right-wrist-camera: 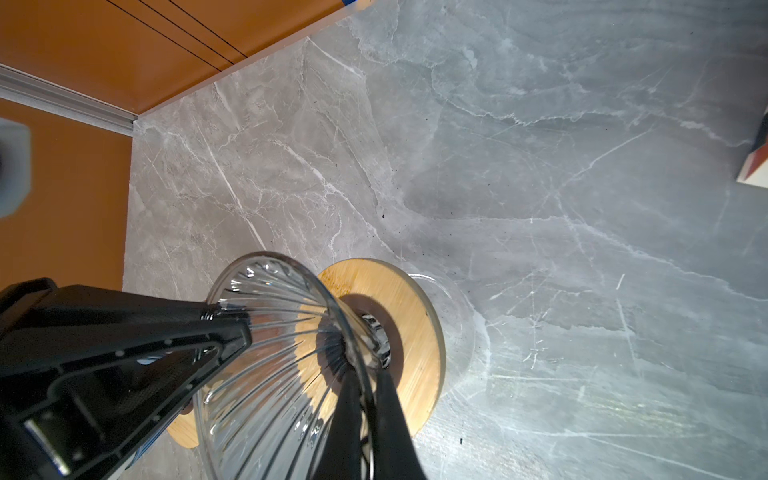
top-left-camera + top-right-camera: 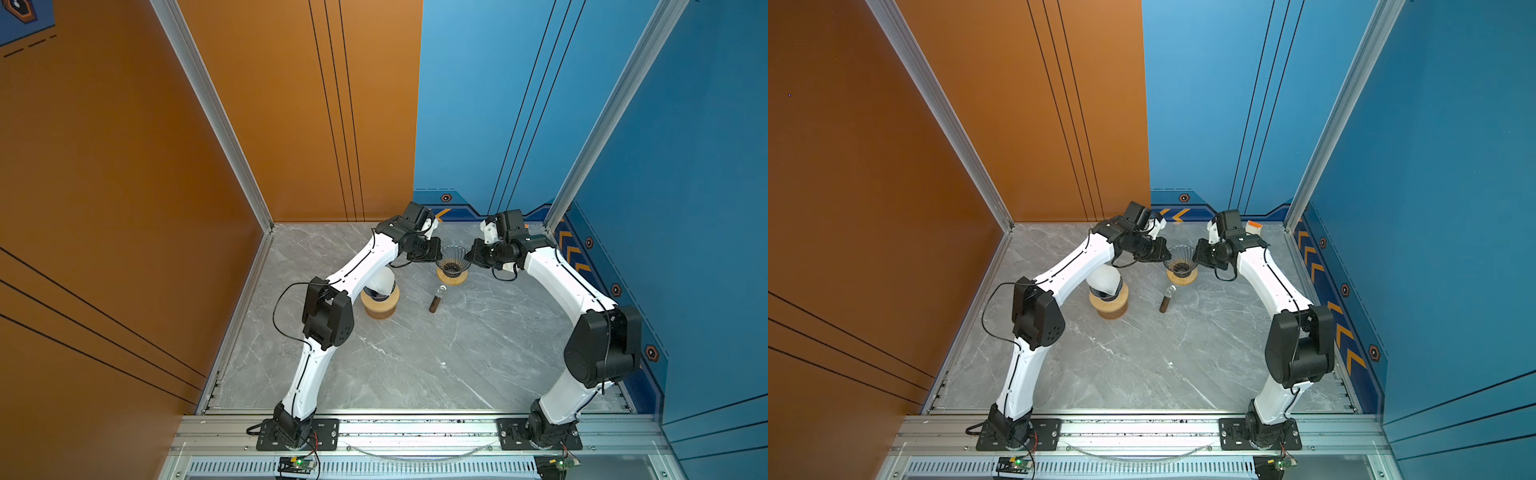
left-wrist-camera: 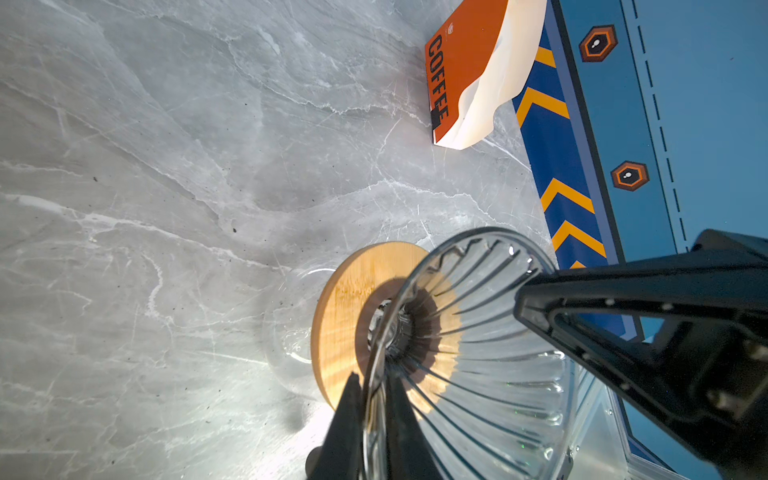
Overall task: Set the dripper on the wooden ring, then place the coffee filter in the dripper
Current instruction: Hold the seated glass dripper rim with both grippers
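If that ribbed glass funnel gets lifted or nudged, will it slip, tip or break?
Probably stiff but fragile: the glass dripper is thin clear glass. Likely slippery: the left pincer and right pincer each pinch only its smooth rim. Nudged, it might tip, its wide cone flaring above the wooden ring.

The clear ribbed glass cone dripper [image 2: 452, 258] [image 2: 1179, 258] stands upright, mouth up, on its round bamboo collar [image 2: 451, 280] near the back of the grey marble worktop [image 2: 415, 353]. The left hand [image 3: 374, 409] and right hand [image 1: 369, 401] pinch opposite sides of its rim. The white paper coffee filter [image 2: 384, 282] [image 2: 1105, 281] sits on a round wooden stand [image 2: 380, 306], well apart to the dripper's left and partly hidden.
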`<move>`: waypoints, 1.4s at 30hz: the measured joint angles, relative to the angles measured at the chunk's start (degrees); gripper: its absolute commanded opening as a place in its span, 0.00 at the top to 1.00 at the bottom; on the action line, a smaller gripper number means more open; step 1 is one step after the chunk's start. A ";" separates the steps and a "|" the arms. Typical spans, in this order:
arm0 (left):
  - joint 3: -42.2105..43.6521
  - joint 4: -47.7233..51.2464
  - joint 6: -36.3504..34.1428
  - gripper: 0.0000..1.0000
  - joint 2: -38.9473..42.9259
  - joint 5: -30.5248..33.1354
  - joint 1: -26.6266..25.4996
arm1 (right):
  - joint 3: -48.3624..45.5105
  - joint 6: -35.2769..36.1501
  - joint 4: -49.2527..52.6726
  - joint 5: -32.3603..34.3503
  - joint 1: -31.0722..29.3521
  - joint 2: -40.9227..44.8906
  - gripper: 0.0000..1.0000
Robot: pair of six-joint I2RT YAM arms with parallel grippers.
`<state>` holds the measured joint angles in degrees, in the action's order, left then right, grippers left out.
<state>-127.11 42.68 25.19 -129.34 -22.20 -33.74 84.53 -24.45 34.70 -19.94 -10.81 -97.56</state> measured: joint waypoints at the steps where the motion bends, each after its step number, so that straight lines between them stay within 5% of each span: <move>1: 0.00 -0.04 0.17 0.89 0.00 0.00 0.00 | -0.17 0.00 -0.04 0.00 0.00 0.15 1.00; 42: 2.47 -3.80 3.39 0.96 0.00 -3.82 1.18 | 10.58 0.24 12.83 1.38 -0.55 -5.88 1.00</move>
<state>-124.64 38.87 28.58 -129.34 -26.02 -32.56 95.11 -24.21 47.53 -18.57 -11.35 -103.44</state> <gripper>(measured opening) 0.088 0.048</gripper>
